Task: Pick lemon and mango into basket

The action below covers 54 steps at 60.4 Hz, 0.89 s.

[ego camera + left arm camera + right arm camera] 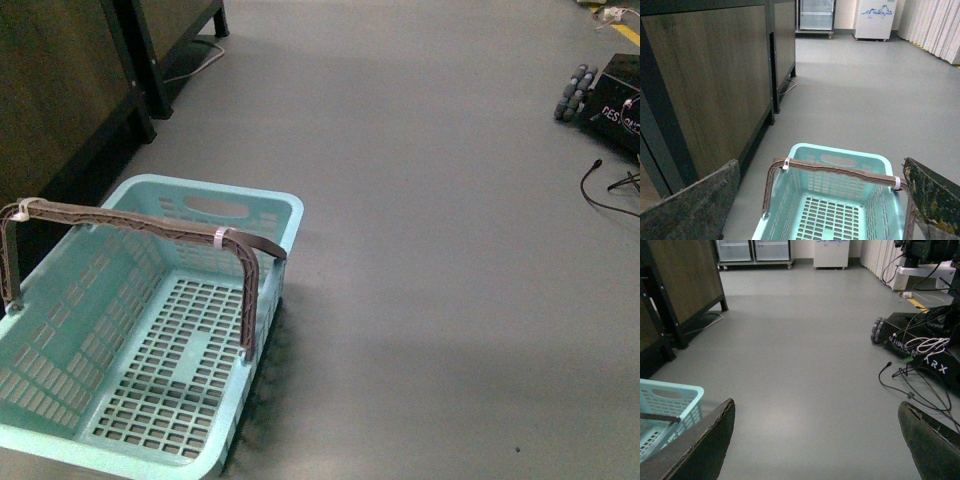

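Currently teal basket (60,335) sits empty on grey floor (430,260), handle (130,220) raised. Lemon, mango absent from every view. Left gripper (820,167), right gripper (816,406) spread wide, holding nothing. Locate fruit first; lower past handle, not onto it.

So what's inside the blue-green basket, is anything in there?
The basket looks empty: only its slotted floor shows, with nothing on it. The handle crosses over it and hides a thin strip, and the front view's edge cuts off the near corner.
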Each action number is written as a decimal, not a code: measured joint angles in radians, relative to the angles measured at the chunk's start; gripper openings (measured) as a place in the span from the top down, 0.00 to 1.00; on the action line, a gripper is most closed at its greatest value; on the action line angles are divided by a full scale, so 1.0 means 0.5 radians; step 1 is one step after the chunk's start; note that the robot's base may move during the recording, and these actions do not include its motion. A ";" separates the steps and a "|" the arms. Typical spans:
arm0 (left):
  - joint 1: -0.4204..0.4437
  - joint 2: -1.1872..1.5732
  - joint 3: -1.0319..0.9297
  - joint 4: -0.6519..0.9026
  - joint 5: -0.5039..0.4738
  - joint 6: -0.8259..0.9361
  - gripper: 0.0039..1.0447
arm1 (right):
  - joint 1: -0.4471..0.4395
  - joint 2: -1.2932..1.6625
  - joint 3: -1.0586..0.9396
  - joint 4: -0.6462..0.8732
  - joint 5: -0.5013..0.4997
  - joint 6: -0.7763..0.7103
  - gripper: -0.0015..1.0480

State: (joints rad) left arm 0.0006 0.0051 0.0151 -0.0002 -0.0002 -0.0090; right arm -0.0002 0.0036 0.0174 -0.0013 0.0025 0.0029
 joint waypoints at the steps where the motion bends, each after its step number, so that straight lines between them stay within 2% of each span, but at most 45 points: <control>1: 0.000 0.000 0.000 0.000 0.000 0.000 0.06 | 0.000 0.000 0.000 0.000 0.000 0.000 0.08; 29: 0.000 0.000 0.000 0.000 0.000 0.000 0.06 | 0.001 0.000 0.000 0.000 0.000 0.000 0.08; 31: -0.030 0.057 0.042 -0.120 -0.124 -0.090 0.06 | 0.001 0.000 0.000 0.000 0.000 0.000 0.08; 32: -0.094 0.191 0.143 -0.365 -0.298 -0.204 0.06 | 0.001 0.000 0.000 0.000 0.000 0.000 0.08; 34: -0.138 0.425 0.278 -0.638 -0.485 -0.443 0.06 | 0.001 0.000 0.000 0.000 0.000 0.000 0.08; 37: -0.137 0.671 0.373 -0.822 -0.543 -0.668 0.06 | 0.001 0.001 0.000 0.000 -0.005 0.000 0.08; 40: -0.111 0.811 0.393 -0.819 -0.504 -0.857 0.06 | 0.000 0.000 0.000 0.000 -0.004 0.000 0.08; 43: -0.058 0.960 0.411 -0.742 -0.375 -1.077 0.06 | 0.000 0.000 0.000 0.000 -0.005 0.000 0.08; 47: 0.030 1.173 0.452 -0.531 -0.201 -1.329 0.06 | 0.000 0.000 0.000 0.000 -0.004 0.000 0.08; 54: 0.108 1.526 0.489 -0.173 -0.060 -1.571 0.06 | 0.000 0.000 0.000 0.000 -0.004 0.000 0.08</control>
State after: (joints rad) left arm 0.0544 0.7681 0.2596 -0.0868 -0.0303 -0.7944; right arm -0.0002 0.0036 0.0174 -0.0013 0.0006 0.0029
